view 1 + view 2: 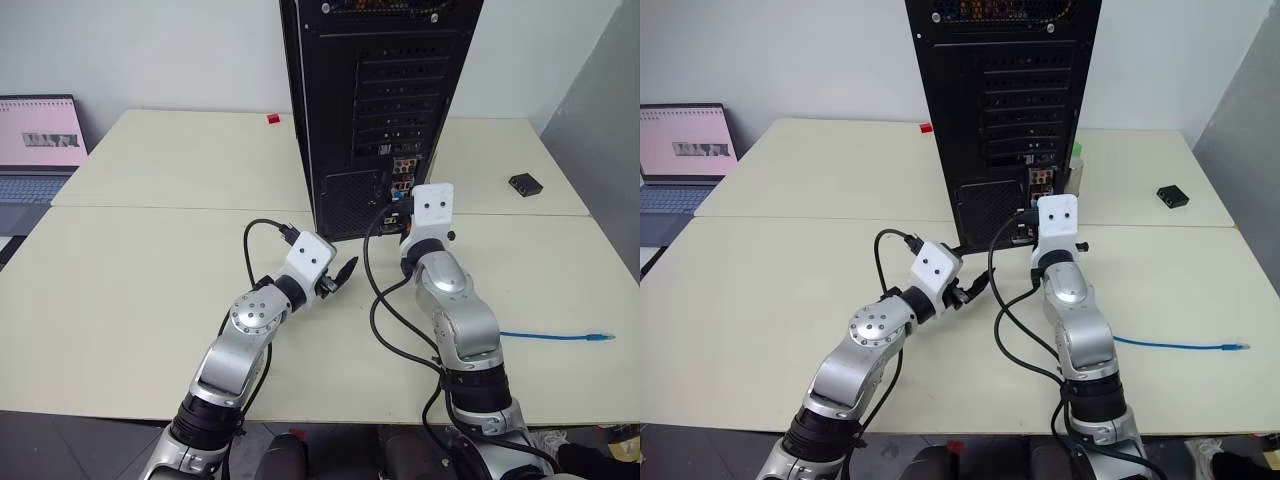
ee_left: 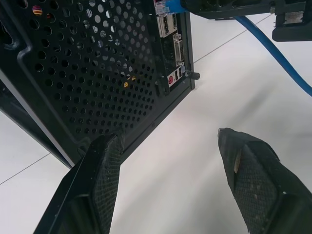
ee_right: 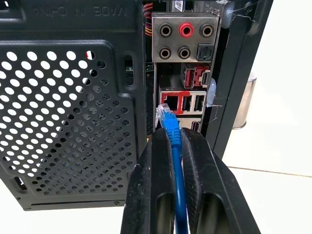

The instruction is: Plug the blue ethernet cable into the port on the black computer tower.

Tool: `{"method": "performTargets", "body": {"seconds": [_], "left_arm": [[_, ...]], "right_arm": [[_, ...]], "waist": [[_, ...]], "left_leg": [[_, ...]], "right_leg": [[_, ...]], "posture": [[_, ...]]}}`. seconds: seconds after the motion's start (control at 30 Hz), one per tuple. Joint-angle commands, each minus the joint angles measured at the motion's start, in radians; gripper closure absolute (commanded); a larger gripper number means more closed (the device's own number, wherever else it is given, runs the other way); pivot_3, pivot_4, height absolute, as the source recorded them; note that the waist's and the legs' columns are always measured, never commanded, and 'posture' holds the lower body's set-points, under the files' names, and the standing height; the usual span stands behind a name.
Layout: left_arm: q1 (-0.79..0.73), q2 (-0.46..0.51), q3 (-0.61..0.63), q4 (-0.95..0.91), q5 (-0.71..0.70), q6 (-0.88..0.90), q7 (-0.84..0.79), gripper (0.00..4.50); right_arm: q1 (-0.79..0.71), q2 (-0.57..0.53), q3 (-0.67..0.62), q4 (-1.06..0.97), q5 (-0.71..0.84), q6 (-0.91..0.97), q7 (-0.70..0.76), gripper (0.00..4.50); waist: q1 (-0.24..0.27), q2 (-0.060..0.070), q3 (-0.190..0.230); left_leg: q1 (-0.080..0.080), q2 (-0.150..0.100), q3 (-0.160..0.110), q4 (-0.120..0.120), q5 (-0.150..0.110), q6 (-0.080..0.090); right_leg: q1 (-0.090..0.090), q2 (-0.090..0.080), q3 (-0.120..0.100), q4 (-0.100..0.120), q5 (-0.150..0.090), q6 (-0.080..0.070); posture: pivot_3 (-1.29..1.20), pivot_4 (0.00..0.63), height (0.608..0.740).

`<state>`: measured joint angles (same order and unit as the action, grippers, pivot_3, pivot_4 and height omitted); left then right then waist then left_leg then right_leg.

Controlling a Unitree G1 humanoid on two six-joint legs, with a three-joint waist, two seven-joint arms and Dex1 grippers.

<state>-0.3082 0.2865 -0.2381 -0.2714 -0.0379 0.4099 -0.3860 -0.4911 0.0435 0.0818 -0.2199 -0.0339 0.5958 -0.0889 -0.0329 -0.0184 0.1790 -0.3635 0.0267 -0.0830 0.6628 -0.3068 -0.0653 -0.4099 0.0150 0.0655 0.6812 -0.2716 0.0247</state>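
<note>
- Pale cream tables point(image 1: 150, 290) pushed together fill the room's middle, with the black computer tower point(image 1: 340, 120) standing upright at their join, rear panel facing the robot.
- Pinched between the closed fingers of the right gripper point(image 3: 171, 146) is the blue ethernet cable point(image 3: 176, 165); its clear plug juts past the fingertips, just below and left of the red-framed network port point(image 3: 171, 103), close but not seated as far as I can tell.
- The cable's long axis runs along the fingers, plug end aimed at the panel; the rest trails back across the table, its other plug point(image 1: 602, 337) lying flat far to the right.
- The left gripper point(image 2: 170, 161) holds nothing, fingers spread apart, low beside the tower's mesh grille point(image 2: 92, 73).
- Risk, as I judge it: the plug sits slightly off the socket, so a straight push could jam it against the metal shield or slip into the neighbouring USB slot; the thin cord could also slide or buckle between the fingers.
- A laptop point(image 1: 38, 150) and small black box point(image 1: 525, 183) sit well clear.
</note>
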Motion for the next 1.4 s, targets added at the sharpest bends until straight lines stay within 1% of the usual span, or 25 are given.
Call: {"method": "performTargets", "body": {"seconds": [0.03,0.3,0.57,0.9,1.4], "left_arm": [[0.002,-0.007,0.007,-0.026,0.002,-0.014,-0.003,1.27],[0.005,-0.008,0.006,-0.029,0.004,-0.013,-0.003,1.27],[0.004,-0.008,0.006,-0.029,0.004,-0.010,-0.003,1.27],[0.003,-0.008,0.006,-0.029,0.005,-0.011,-0.003,1.27],[0.007,-0.010,0.005,-0.031,0.006,-0.009,-0.002,1.27]], "right_arm": [[-0.030,0.002,-0.008,-0.045,-0.013,-0.017,-0.009,4.50],[-0.023,0.011,-0.008,-0.070,-0.010,-0.003,-0.007,4.50],[-0.010,0.030,0.015,-0.130,-0.002,0.061,0.007,4.50],[-0.014,0.033,0.013,-0.082,-0.020,0.035,-0.008,4.50],[-0.011,0.027,-0.004,-0.065,-0.039,0.010,-0.018,4.50]], "waist": [[0.000,0.000,0.000],[0.000,0.000,0.000],[0.000,0.000,0.000],[0.000,0.000,0.000],[0.000,0.000,0.000]], "left_leg": [[0.000,0.000,0.000,0.000,0.000,0.000],[0.000,0.000,0.000,0.000,0.000,0.000],[0.000,0.000,0.000,0.000,0.000,0.000],[0.000,0.000,0.000,0.000,0.000,0.000],[0.000,0.000,0.000,0.000,0.000,0.000]], "right_leg": [[0.000,0.000,0.000,0.000,0.000,0.000],[0.000,0.000,0.000,0.000,0.000,0.000],[0.000,0.000,0.000,0.000,0.000,0.000],[0.000,0.000,0.000,0.000,0.000,0.000],[0.000,0.000,0.000,0.000,0.000,0.000]], "posture": [[0.00,0.150,0.740],[0.00,0.150,0.740],[0.00,0.150,0.740],[0.00,0.150,0.740],[0.00,0.150,0.740]]}}
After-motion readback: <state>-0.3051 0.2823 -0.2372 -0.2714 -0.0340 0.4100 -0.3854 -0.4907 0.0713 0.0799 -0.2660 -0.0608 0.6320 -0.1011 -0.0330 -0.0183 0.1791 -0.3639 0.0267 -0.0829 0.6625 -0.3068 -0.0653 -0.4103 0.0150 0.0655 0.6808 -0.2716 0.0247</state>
